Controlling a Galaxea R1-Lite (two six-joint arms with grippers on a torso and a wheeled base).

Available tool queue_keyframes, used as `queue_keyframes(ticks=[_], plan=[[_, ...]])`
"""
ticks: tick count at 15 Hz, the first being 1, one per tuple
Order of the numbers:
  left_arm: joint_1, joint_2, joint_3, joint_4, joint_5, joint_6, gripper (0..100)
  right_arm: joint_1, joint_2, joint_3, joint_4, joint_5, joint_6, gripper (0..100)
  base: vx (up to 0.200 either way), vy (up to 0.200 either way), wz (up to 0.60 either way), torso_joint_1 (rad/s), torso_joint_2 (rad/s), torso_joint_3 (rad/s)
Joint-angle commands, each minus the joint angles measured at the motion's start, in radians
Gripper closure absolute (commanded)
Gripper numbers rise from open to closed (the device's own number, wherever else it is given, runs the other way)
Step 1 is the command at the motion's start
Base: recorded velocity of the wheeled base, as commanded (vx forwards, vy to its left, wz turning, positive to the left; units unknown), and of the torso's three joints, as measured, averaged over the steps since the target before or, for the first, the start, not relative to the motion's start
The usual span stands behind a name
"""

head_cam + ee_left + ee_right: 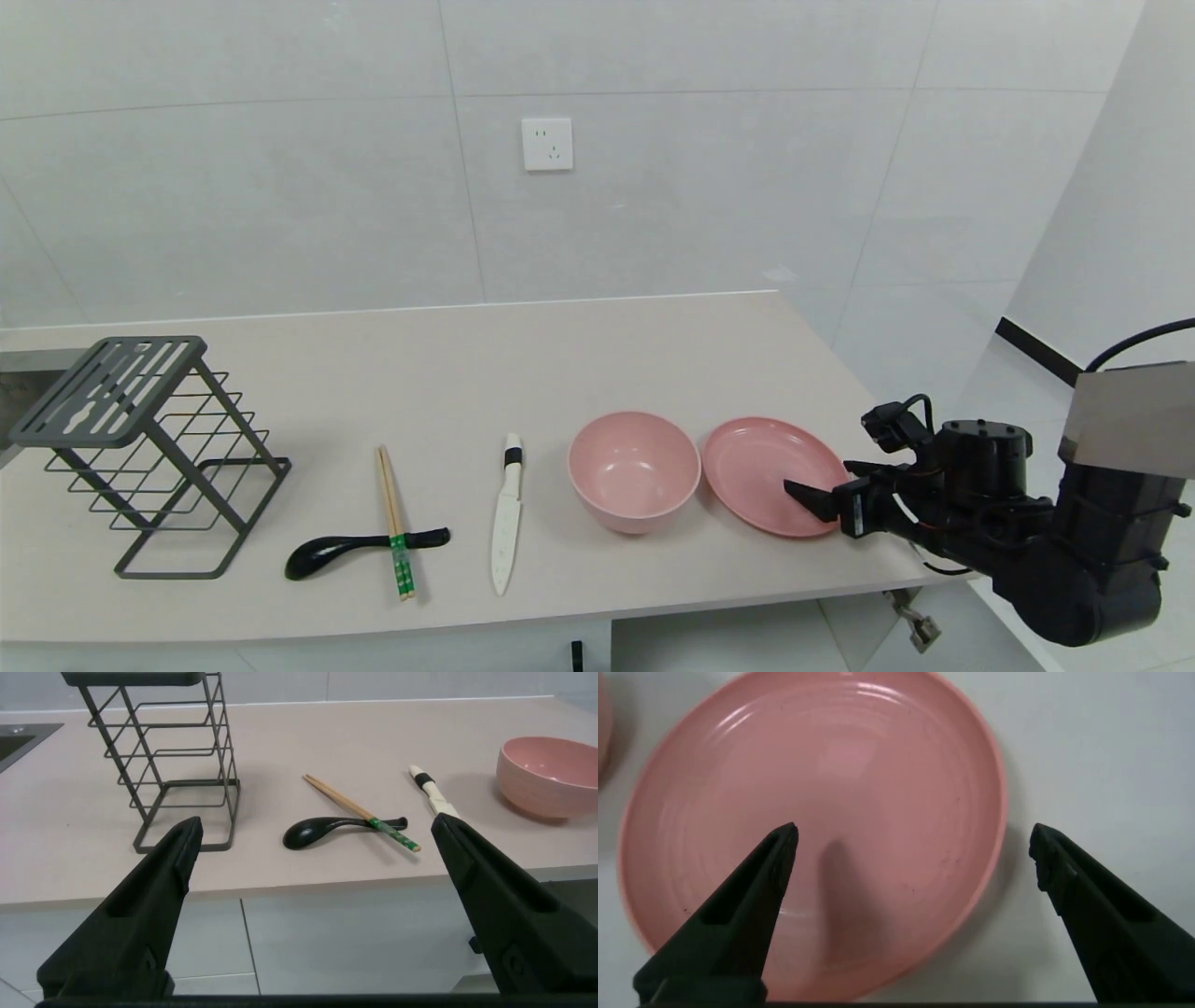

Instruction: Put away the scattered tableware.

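Observation:
On the pale table [448, 373], from left to right, lie a black spoon [355, 545] with wooden chopsticks [395, 521] across its handle, a white knife [507, 513], a pink bowl [634, 471] and a pink plate [761, 471]. My right gripper [822, 478] stands open just above the plate's right side; one finger is over the plate [878, 765] and the other finger is past its rim. My left gripper [316, 826] is open and holds nothing, in front of the table's near edge, facing the spoon [313, 833], chopsticks [360, 812], knife [432, 789] and bowl [551, 775].
A dark wire rack [149, 448] stands at the table's left end, also seen in the left wrist view as the rack [177, 756]. The table's right edge runs just beyond the plate. A wall socket [547, 143] sits on the tiled wall behind.

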Motion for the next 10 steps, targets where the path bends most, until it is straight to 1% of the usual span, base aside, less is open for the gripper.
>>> queue_keyframes(ticks=[1,6,7,10], plan=[[0.0,0.001,0.0,0.0,0.0,0.0,0,0.013,0.015,0.002,0.0,0.002,0.001,0,0.0,0.0,0.0,0.0,0.0,0.0],[0.0,0.001,0.0,0.0,0.0,0.0,0,0.035,0.026,-0.001,0.0,0.001,0.001,0,0.0,0.0,0.0,0.0,0.0,0.0],[0.0,0.001,0.0,0.0,0.0,0.0,0,0.031,0.027,0.0,0.001,-0.001,0.002,100,0.0,0.0,0.0,0.0,0.0,0.0],[0.0,0.001,0.0,0.0,0.0,0.0,0,0.008,0.04,0.0,0.003,-0.01,0.004,100,0.0,0.0,0.0,0.0,0.0,0.0]])
